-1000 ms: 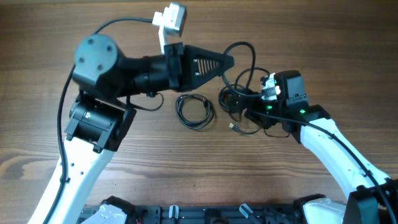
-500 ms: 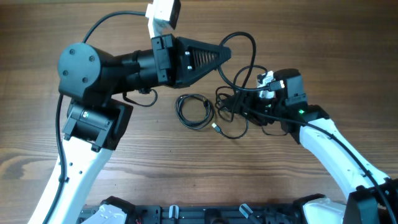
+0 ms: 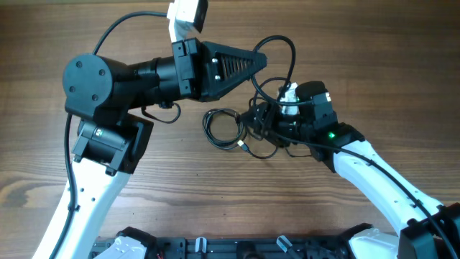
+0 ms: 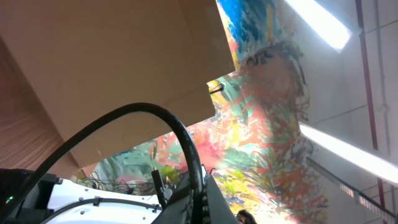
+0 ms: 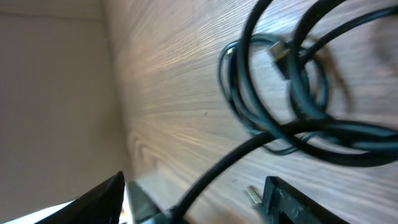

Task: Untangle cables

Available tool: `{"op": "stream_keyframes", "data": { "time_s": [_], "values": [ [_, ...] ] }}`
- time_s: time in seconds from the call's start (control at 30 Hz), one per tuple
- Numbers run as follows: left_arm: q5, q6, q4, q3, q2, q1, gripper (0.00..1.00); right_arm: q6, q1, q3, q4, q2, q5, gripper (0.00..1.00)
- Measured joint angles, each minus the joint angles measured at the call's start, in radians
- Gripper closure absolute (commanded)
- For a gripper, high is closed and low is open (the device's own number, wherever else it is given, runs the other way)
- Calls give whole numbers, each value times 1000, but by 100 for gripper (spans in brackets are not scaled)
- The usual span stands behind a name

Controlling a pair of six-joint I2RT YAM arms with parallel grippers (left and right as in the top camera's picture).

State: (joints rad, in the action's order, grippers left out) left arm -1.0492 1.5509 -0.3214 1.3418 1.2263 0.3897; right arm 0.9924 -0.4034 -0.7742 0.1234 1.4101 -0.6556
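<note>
Seeing left gripper [image 3: 260,62] raised above and to the right of the coil [image 3: 224,129] on the wooden table [image 3: 402,65], clenched on a black cable [image 3: 291,57] arcing out and down into the tangle [image 3: 267,137] touching the coil's right side. Reading right gripper [image 5: 194,180] as closing: fingers [image 5: 106,193] still apart at the tangle, right of the coil, with one strand between them unpinched. Noting a connector [image 3: 245,147] just below-right of the coil.
</note>
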Motion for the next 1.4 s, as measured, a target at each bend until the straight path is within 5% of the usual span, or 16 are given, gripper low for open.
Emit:
{"op": "stream_keyframes", "data": {
  "time_s": [0.07,0.17,0.3,0.43,0.63,0.8,0.87,0.93,1.13,1.4],
  "values": [
    [0,0,0,0,0,0,96,65,0,0,-5,0,-31,32],
    [0,0,0,0,0,0,96,143,-11,0,-7,0,-45,66],
    [-1,0,0,0,0,0,96,176,-15,0,-9,0,-17,96],
    [-11,0,16,0,0,0,93,138,-15,2,-81,0,27,96],
    [-12,-159,471,10,1,-61,87,127,-15,-2,-522,4,-101,95],
    [-12,-313,590,10,1,-83,70,123,-15,-38,-521,4,-165,95],
    [-11,-380,664,11,1,-84,46,101,-15,-74,-519,4,-188,95],
    [-11,-472,760,11,1,-84,41,63,-15,-150,-473,4,-201,96],
    [198,-706,1141,13,1,-83,24,-275,-15,-381,169,6,-23,96],
    [539,-790,1267,12,0,-125,19,-446,-15,-472,349,6,228,96]
  ]
}}
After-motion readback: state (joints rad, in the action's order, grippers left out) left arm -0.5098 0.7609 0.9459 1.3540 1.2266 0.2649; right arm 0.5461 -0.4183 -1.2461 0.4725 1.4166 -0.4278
